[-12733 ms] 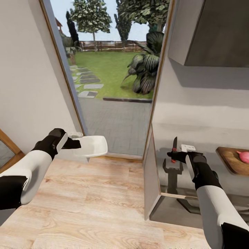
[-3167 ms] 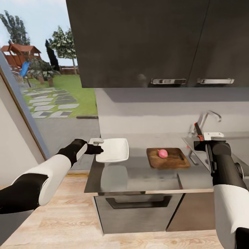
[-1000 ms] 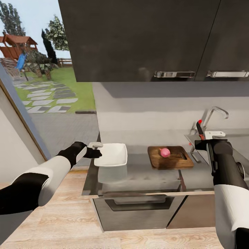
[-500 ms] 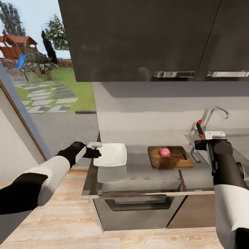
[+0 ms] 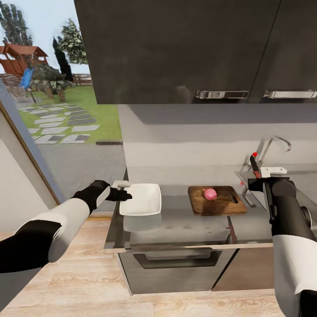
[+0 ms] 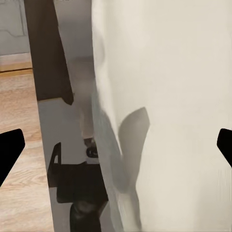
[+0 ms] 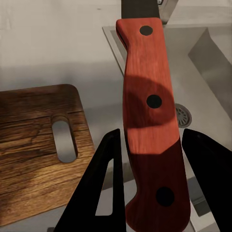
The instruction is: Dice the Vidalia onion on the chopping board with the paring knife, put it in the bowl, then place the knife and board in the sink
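In the head view, no writing or brand can be read. At centre frame the glossy grey counter (image 5: 185, 220) carries a small brown wooden chopping board (image 5: 217, 200) with the pale pinkish round onion (image 5: 210, 193) on it. The left end effector (image 5: 124, 191) is open at the shallow white squarish bowl (image 5: 141, 199) at the counter's left end. Glossy black upper cabinets (image 5: 185, 48) hang above; pale wood floor (image 5: 66, 286) lies below.

In the left wrist view, the bowl (image 6: 169, 106) spans the frame between the fingertips (image 6: 9, 150).

In the right wrist view, the right end effector (image 7: 159, 159) clamps the red-handled paring knife (image 7: 150, 121) over the grey rectangular sink (image 7: 203, 82), beside the board (image 7: 34, 145).
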Motion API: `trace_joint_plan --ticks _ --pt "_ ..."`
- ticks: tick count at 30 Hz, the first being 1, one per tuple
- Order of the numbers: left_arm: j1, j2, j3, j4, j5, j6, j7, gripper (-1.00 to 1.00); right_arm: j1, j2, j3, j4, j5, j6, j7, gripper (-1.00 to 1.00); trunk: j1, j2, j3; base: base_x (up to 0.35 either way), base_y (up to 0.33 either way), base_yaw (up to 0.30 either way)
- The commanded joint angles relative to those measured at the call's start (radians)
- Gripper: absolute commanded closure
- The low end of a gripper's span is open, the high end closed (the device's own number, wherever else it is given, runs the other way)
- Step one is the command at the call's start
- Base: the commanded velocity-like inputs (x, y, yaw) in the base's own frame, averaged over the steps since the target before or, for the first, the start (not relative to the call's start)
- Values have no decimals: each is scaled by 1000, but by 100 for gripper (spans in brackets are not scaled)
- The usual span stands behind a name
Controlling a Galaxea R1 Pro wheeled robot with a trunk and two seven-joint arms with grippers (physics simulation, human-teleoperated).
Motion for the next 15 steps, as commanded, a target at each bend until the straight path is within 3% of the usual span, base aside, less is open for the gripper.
trace_joint_plan --ticks 1,9,12,13,15 --pt "-1 -1 -8 -1 10 5 0 -100 -1 0 0 -1 11 4 10 100 1 -2 -2 0 0 0" --pt "-1 2 -4 -50 9 14 4 -100 -1 1 0 -1 11 4 10 100 1 -2 -2 0 0 0" --pt "-1 25 -1 -190 9 126 6 -100 -1 1 0 -1 11 4 10 100 1 -2 -2 0 0 0" --pt "-1 41 -1 -296 9 221 6 -100 -1 1 -1 -1 11 4 10 100 1 -2 -2 0 0 0" --pt "-1 66 -2 -466 10 346 5 -100 -1 1 -1 -1 11 4 10 100 1 -2 -2 0 0 0"
